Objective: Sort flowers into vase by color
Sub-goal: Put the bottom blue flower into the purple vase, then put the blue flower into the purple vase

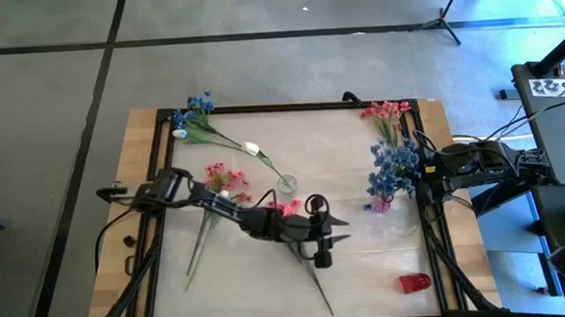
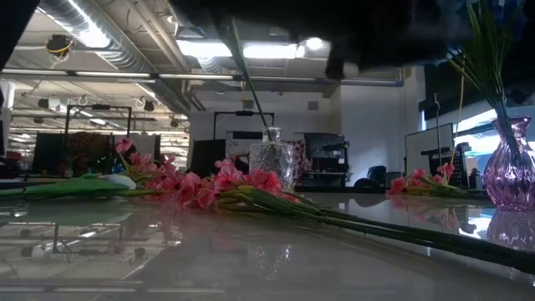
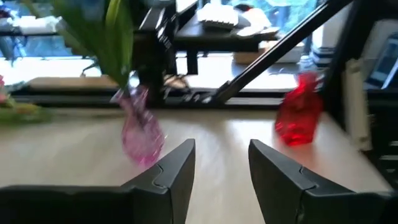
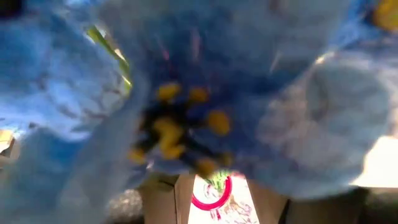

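Observed above mid-surface: left gripper (image 1: pixel 325 239), fingers (image 3: pixel 177 171) spread apart and holding nothing, pointed towards the pink vase (image 3: pixel 142 134) and red vase (image 3: pixel 300 118). Located just beneath and behind it: pink flowers (image 1: pixel 286 209) lying loose, long stems running towards the near edge, with a second pink sprig (image 1: pixel 223 180) beside the arm. Noted close by: clear vase (image 1: pixel 287 184) carrying a white bud (image 1: pixel 252 149). Noted at the far left corner: a blue sprig (image 1: pixel 196 110); at the right, blue flowers (image 1: pixel 393 166) standing in the pink vase and more pink flowers (image 1: pixel 386 113) lying beyond. Parked at the right edge: right gripper (image 1: pixel 431 169), wrist view filled with blue blooms; its fingers part open. Judged hazards: closing on two crossed stems at once, dragging a thin stem flat instead of lifting it, sweeping the arm into the light clear vase and tipping it, or dropping pink into the vase holding blue
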### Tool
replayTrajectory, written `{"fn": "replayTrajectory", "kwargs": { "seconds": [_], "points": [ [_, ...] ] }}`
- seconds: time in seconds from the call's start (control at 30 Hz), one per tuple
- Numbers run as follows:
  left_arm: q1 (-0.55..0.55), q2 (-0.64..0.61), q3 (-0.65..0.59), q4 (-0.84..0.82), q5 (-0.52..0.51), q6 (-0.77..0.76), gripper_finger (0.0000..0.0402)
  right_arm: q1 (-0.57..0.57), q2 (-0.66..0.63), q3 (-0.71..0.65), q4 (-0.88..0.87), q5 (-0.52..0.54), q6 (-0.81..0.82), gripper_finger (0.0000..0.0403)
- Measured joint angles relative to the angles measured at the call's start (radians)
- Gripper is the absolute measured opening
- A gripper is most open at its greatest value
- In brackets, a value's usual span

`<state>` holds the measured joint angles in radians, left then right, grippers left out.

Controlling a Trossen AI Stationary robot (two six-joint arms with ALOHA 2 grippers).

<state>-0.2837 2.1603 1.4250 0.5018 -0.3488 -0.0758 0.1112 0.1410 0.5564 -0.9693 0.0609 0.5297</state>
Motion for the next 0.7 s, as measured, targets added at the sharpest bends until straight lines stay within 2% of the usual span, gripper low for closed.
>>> {"fn": "replayTrajectory", "kwargs": {
  "seconds": [0.2,0.37,0.53,0.7],
  "points": [
    [0.008,0.025,-0.001,0.007,0.0,0.024,0.0146,0.0,0.0,0.0,-0.043,-0.03,0.025,0.0141],
    [-0.001,0.025,-0.001,0.008,0.0,0.045,0.0146,0.0,0.0,0.0,-0.063,-0.058,0.047,0.0189],
    [0.0,0.025,-0.001,0.005,-0.001,0.045,0.0146,0.0,0.0,0.0,-0.052,-0.145,0.042,0.0232],
    [0.0,0.025,-0.001,0.004,-0.002,0.045,0.0146,0.0,0.0,0.005,-0.058,-0.213,0.067,0.0235]
  ]
}}
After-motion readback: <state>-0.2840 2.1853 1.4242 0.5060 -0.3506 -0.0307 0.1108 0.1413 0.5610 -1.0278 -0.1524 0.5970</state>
